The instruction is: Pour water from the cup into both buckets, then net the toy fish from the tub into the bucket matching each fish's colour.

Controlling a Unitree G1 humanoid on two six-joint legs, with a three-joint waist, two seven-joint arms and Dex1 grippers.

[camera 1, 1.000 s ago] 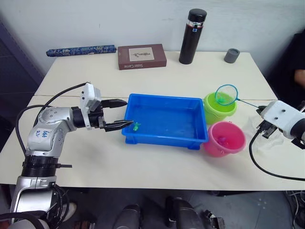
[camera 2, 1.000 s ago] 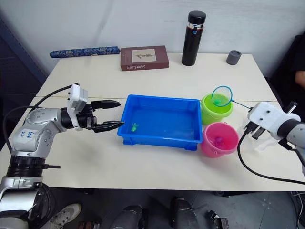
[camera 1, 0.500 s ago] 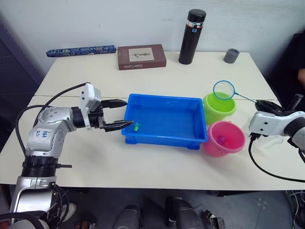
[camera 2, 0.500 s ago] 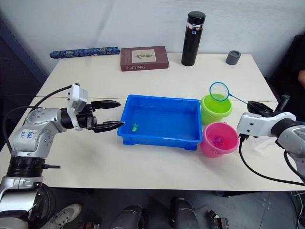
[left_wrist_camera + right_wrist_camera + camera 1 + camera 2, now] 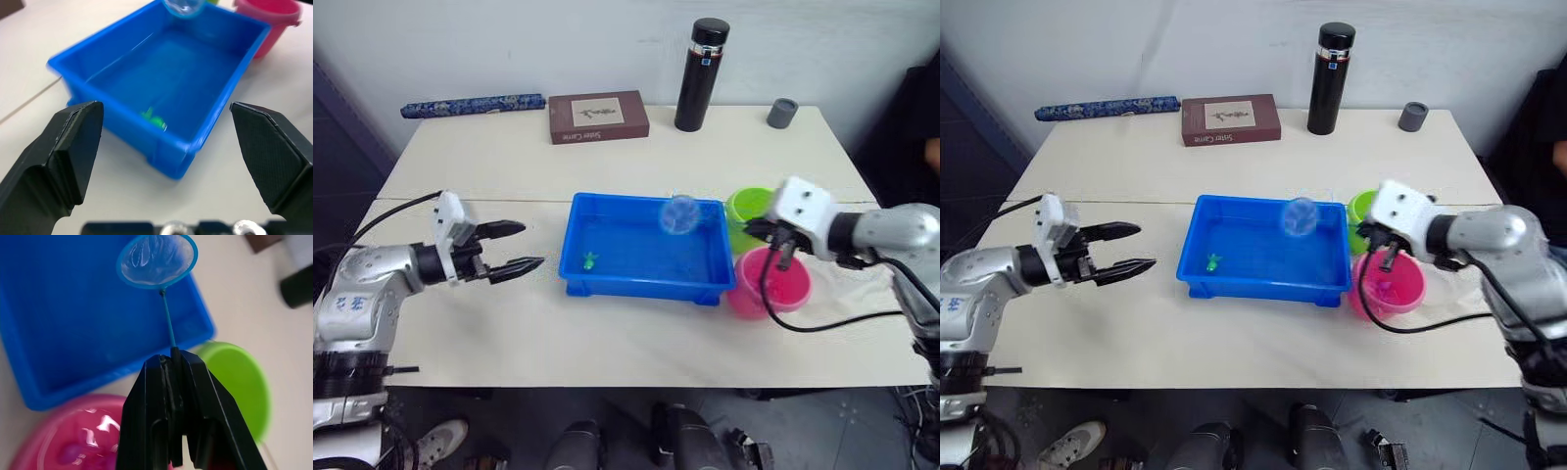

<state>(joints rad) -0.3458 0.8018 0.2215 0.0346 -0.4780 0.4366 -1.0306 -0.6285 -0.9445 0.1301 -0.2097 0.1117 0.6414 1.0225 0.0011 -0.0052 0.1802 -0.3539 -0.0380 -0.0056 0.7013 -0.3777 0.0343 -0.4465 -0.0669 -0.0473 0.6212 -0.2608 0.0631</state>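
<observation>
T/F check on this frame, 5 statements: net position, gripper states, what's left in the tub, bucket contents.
1. The right gripper is shut on the net handle. True.
2. The net hoop is over the green bucket. False: it hangs over the far right part of the blue tub.
3. The left gripper is open and holds nothing. True.
4. The tub holds a pink fish. False: a green fish lies in it near the left wall.
5. The left gripper is touching the tub. False: it is apart from it, off its left side.
</observation>
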